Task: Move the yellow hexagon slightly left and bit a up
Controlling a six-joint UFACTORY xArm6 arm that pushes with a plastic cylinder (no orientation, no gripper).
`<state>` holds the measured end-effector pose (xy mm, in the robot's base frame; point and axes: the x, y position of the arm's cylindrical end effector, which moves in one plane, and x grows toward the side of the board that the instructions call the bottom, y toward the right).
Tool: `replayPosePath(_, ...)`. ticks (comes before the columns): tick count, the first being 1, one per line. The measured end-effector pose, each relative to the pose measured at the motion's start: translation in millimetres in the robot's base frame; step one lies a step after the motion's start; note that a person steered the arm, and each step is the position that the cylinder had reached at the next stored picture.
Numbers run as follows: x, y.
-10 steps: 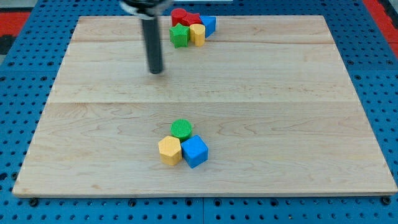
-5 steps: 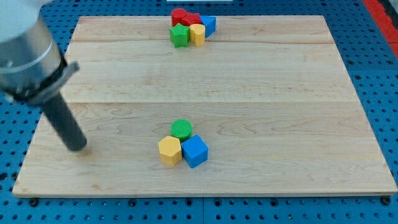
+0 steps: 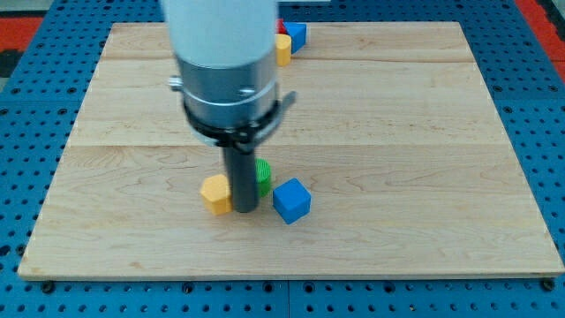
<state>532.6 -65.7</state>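
The yellow hexagon (image 3: 214, 193) lies on the wooden board (image 3: 397, 132), left of centre in the lower half. My tip (image 3: 244, 208) stands right against its right side, between it and the blue cube (image 3: 291, 200). The green cylinder (image 3: 262, 172) is mostly hidden behind my rod, just above the tip. The blue cube sits a short gap to the right of the tip.
At the view's top edge of the board a yellow block (image 3: 282, 49) and a blue block (image 3: 296, 34) show; a red block (image 3: 282, 26) peeks out beside my arm, which hides the rest of that cluster.
My tip swept from the board's left side into the lower cluster. The yellow hexagon has shifted left and slightly up; the blue cube has shifted right and slightly up.
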Motion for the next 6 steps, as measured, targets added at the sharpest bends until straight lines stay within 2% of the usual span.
replayPosePath(1,16,-29)
replayPosePath(4,26,-34)
replayPosePath(6,0,-63)
